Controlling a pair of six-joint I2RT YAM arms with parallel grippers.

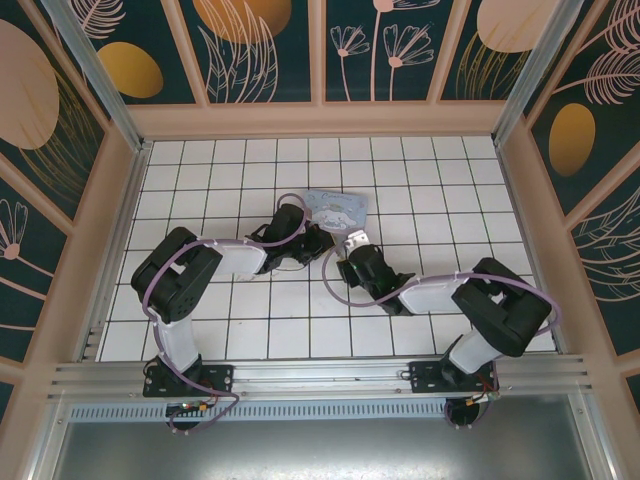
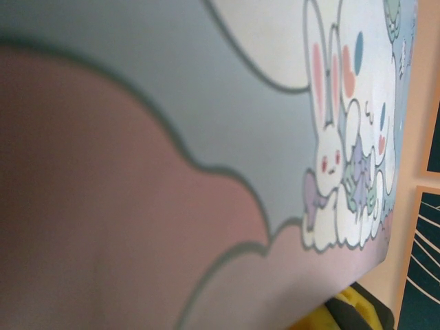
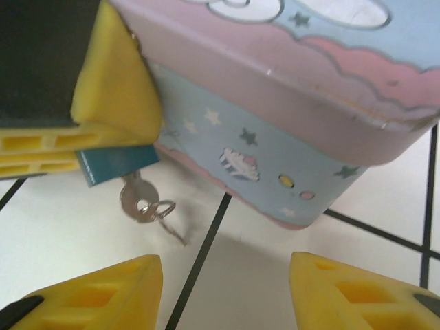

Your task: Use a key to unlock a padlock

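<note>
We saw a white table ruled in black squares, walled in by dark panels printed with leaves and flowers. Both arms reached in from the near edge and met around the middle of the table, slightly toward the far edge, beside a pale blue box printed with cartoon rabbits.

In the right wrist view the left claw came in from the upper left. Its yellow pads were closed narrowly on the padlock, whose bluish body jutted out from between them. The padlock hung just above the table and close to the box's near side, though we could not tell whether it touched the box. The key sat in the padlock's lower end, pointing down toward the table, and a thin wire ring trailed from its head.

The right claw stood wide, its two yellow fingers well apart with only bare tile and a grid line between them. The padlock and key lay ahead of it, off toward its left finger in that view. They were near it but apart from it, and they were outside the gap between the fingers. The box's corner lay ahead toward the other finger.

The left wrist view looked along the box's printed face at very close range, with a yellow fingertip at the bottom edge.
</note>
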